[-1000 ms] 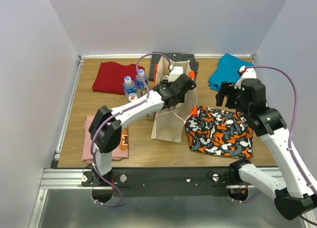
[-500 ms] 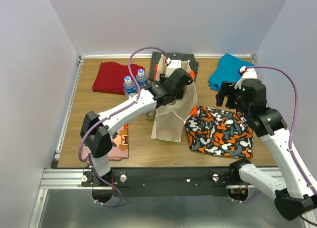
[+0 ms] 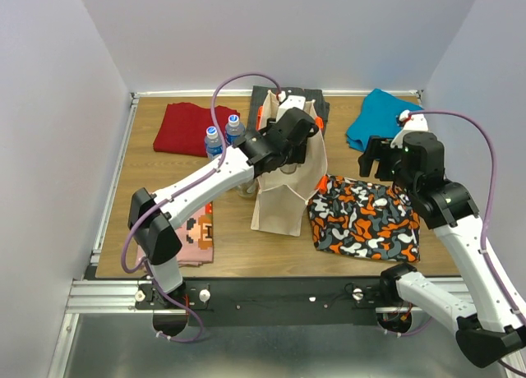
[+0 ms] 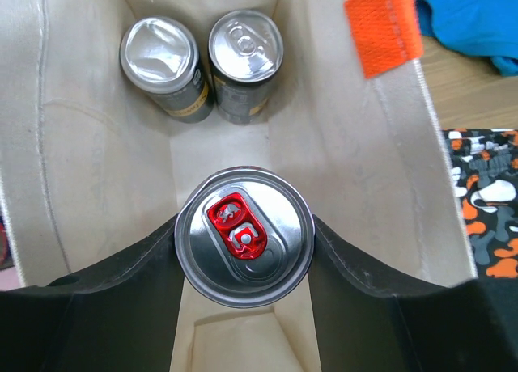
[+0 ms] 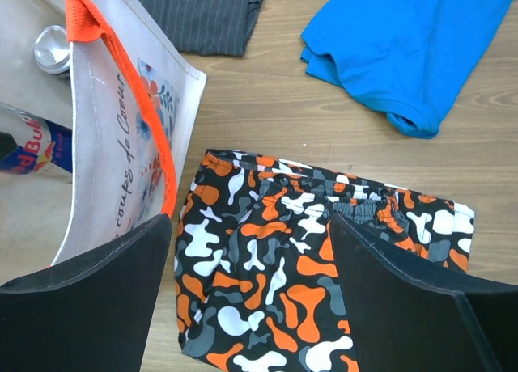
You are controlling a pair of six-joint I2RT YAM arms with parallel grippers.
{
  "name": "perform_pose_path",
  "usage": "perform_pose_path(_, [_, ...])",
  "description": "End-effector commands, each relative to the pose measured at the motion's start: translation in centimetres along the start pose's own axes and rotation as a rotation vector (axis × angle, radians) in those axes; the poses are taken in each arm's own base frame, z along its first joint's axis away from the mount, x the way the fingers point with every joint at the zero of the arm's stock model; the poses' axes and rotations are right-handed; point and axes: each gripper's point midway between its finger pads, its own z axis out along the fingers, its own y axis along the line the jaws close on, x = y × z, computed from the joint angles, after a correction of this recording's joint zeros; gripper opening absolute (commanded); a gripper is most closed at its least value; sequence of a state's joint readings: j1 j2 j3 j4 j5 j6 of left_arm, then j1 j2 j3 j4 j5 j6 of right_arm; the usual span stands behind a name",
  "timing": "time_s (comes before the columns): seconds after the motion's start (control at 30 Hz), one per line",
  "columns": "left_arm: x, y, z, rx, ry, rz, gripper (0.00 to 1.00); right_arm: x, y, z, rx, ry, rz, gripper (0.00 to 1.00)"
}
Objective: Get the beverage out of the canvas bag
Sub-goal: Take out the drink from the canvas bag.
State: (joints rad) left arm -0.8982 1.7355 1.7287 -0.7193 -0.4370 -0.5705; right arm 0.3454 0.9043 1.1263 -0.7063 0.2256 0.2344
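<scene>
Comparing with a second ago, you have swung the left arm's elbow out toward 8 o'clock and drawn the wrist a little toward 12 o'clock over the canvas bag (image 3: 283, 201). The pink garment (image 3: 196, 234) near the left base is now less covered. The left hand (image 4: 244, 255) is inside the bag mouth, its two fingers pinching the beverage can (image 4: 244, 226) on opposite sides, with the red tab facing up. My reading is that the grasp is made and the lift has started. The can is not out yet, as canvas walls surround it in the left wrist view.

Two more cans, one with a dented top (image 4: 160, 55) and one dark-sided (image 4: 245, 47), stand touching at the bag's far end, apart from the held can.

The right hand (image 5: 251, 303) hangs with fingers spread and empty above the camouflage shorts (image 3: 366, 218), at the bag's 3 o'clock. It has not moved.

Edges: the orange strap (image 4: 380, 24) sits on the rim at the can's 1 o'clock, and the side walls run close to both fingers, so a straight vertical exit looks safest. The water bottles (image 3: 220, 140) stand just beside the bag at its 10 o'clock, under the forearm. Bare table (image 3: 238, 246) lies at the bag's 7 o'clock, a likely set-down spot.
</scene>
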Motion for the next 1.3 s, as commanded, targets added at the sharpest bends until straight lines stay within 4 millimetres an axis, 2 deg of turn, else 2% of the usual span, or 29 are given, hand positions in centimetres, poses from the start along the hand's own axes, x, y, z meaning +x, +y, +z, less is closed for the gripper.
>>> perform_pose_path(0.0, [-4.9,-1.5,-4.5,0.111,-0.101,0.026,0.00,-0.1,0.1,-1.0,-0.021,-0.008,-0.001,0.88])
perform_pose_path(0.27, [-6.6,-2.7,-8.8,0.244,-0.089,0.057,0.00,-0.1,1.0,-1.4,-0.080,-0.024,0.004,0.88])
perform_pose_path(0.5, [-6.6,-2.8,-11.8,0.324,-0.069,0.082,0.00,1.2,0.9,-1.7,-0.083,0.010,0.013,0.88])
perform_pose_path(0.77, [-6.4,-2.2,-13.7,0.354,-0.079,0.072,0.00,1.9,-0.2,-2.6,-0.035,0.019,0.026,0.88])
perform_pose_path(1.13, [-7.9,-1.2,-16.6,0.373,-0.147,0.060,0.00,1.6,-2.0,-3.2,0.052,-0.021,0.042,0.88])
perform_pose_path(1.27, [-8.5,0.0,-17.6,0.344,-0.190,0.049,0.00,2.2,-3.2,-3.1,0.102,-0.059,0.046,0.88])
